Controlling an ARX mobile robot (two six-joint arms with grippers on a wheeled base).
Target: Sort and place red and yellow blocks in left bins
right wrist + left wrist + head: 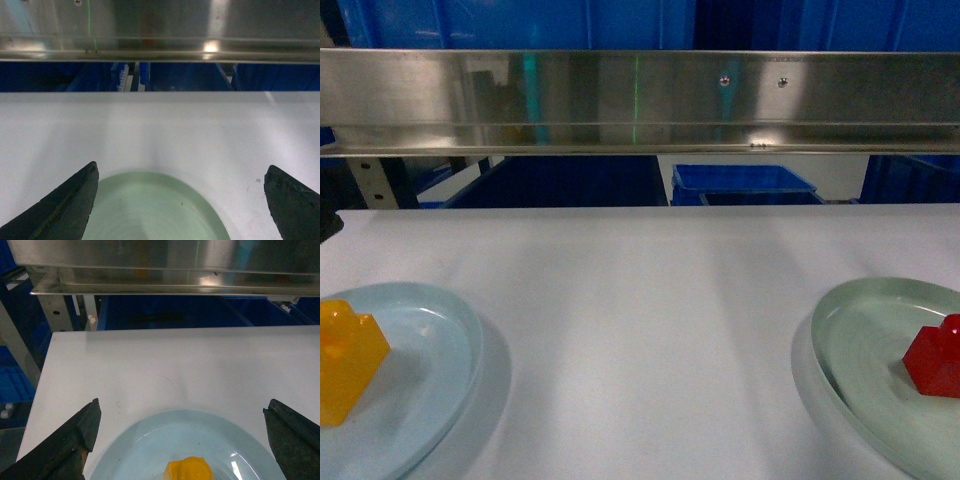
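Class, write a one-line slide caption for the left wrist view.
Open left gripper hovers over an orange-yellow plastic block on a round pale blue plate.

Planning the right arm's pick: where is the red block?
In the head view, the red block sits at far right on the pale green plate, opposite the yellow block.

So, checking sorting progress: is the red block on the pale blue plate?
No, the red block sits on the pale green plate.
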